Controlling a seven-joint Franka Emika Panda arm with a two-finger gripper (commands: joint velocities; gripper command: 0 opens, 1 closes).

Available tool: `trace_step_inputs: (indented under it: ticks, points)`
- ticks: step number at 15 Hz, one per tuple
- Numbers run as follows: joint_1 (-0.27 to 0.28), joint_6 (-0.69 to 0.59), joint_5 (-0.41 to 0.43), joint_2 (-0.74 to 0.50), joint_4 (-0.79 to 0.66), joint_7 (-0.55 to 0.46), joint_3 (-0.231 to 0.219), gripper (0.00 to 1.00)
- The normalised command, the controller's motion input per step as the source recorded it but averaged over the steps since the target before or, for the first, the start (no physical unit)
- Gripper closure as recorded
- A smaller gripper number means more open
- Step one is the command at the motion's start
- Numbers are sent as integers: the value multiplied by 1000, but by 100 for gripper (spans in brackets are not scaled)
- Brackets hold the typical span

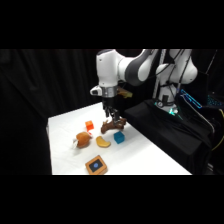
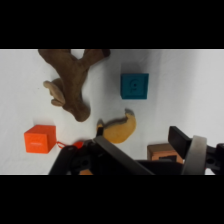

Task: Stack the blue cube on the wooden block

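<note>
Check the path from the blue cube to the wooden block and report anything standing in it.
Nothing visible blocks it. In the side view, bare table lies between the blue cube and the wooden block. The yellow-orange crescent piece lies just beside that line, close to the cube.

Honestly, no readable text anywhere here. The closest thing is the blue cube (image 2: pixel 134 86): in the wrist view its top face has a faint raised or embossed mark, kind of rounded, but I can't tell what it says or whether it's a letter at all. The wooden block (image 1: pixel 96 164) carries a black square with a blue circle inside it on top in the side view, just plain shapes, no writing. The orange cube (image 2: pixel 40 138) has a faint pale mark on one face. No brands, numbers or labels I can read.
</note>
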Motion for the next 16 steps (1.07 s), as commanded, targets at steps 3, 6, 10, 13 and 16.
trace_step_inputs:
  ticks: [3,6,10,13,16]
  points:
    - [4,352,-3,-17,-235,125,26,0]
    - [6,381,4,51,-172,74,26,0]
    - [-2,368,28,123,-93,22,22,0]
    - [8,300,31,114,-64,40,20,0]
    - [32,286,23,110,-63,73,21,0]
